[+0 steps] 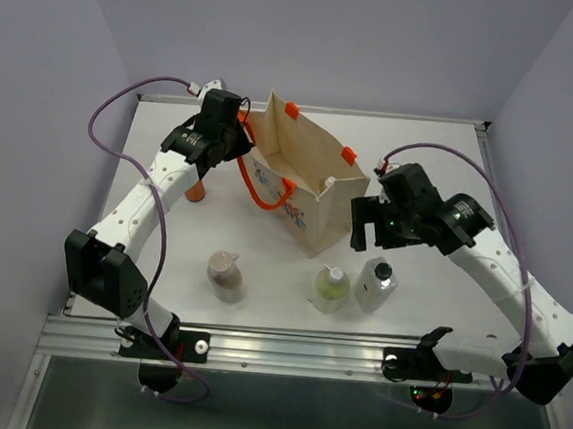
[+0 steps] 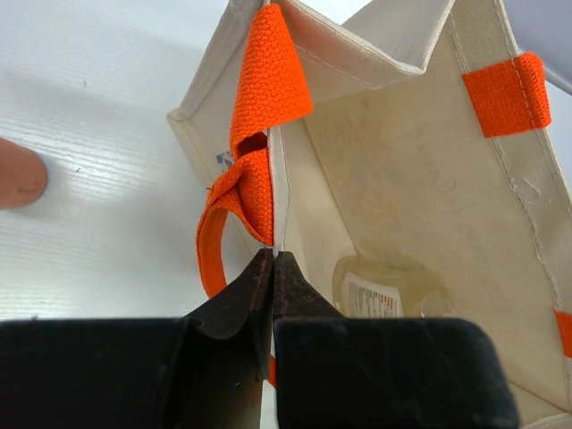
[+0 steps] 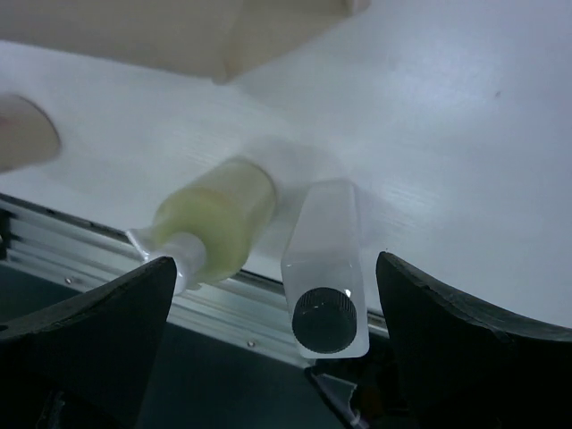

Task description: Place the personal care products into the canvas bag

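The beige canvas bag [image 1: 319, 215] stands open mid-table with orange handles [image 2: 264, 88]. My left gripper [image 1: 235, 136] is shut on the bag's near rim [image 2: 273, 254] beside a handle. A pale bottle [image 2: 386, 291] lies inside on the bag's floor. My right gripper [image 1: 370, 228] hangs open above the whitish bottle with a dark cap [image 1: 376, 284] [image 3: 327, 268], which stands between its fingers [image 3: 465, 326] without touching them. The pale green bottle [image 1: 330, 289] [image 3: 216, 219] stands just left of it. The tan-brown bottle [image 1: 226, 275] stands further left. An orange bottle [image 1: 197, 192] is partly hidden under my left arm.
The table's front metal rail [image 1: 285, 350] runs close in front of the three front bottles. Purple cables [image 1: 109, 119] loop off both arms. Grey walls enclose the table on three sides.
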Robot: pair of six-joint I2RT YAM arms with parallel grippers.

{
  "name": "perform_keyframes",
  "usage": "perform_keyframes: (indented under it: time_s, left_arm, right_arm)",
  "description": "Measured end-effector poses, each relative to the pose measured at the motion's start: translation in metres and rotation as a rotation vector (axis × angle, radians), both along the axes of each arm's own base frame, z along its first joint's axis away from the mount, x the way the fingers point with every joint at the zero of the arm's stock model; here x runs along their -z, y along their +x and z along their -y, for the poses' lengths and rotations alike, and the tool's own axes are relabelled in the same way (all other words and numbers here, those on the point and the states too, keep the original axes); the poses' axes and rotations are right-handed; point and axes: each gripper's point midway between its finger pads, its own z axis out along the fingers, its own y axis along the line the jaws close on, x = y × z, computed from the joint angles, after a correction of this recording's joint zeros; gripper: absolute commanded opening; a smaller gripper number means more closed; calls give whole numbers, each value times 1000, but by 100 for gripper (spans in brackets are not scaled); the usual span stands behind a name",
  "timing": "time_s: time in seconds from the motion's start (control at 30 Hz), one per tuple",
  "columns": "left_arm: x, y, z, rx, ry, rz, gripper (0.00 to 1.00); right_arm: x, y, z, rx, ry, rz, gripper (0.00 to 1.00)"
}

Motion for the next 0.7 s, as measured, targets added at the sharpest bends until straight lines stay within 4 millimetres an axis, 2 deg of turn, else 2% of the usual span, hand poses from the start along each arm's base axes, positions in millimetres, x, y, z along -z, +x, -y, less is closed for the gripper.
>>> perform_keyframes:
  time_s: [0.03,0.1,0.33,0.43,0.5,0.53,0.57,0.7]
  left_arm:
    - [0,0,0,0,0,0,0]
    - [0,0,0,0,0,0,0]
    - [0,0,0,1,0,1,0]
    - [-1,0,1,2,-2,2,0]
    - [-1,0,1,2,-2,3,0]
    - [-1,0,1,2,-3,3,0]
    - [-1,1,1,3,-3,4,0]
    - [-1,1,1,4,-4,4,0]
  right_arm:
    - [22,-7,0,-11,-30,-70,100]
    - [47,-20,0,-34,-57,-164,100]
    - [83,-43,11,-45,-108,-282,100]
    - [98,-50,19,-24,-146,-323,93]
    - [106,-54,24,-12,-170,-347,79]
    - [110,-57,27,-4,-180,-359,66]
    - [116,-60,31,5,-200,-373,42]
    - [120,-62,40,43,-242,-384,7]
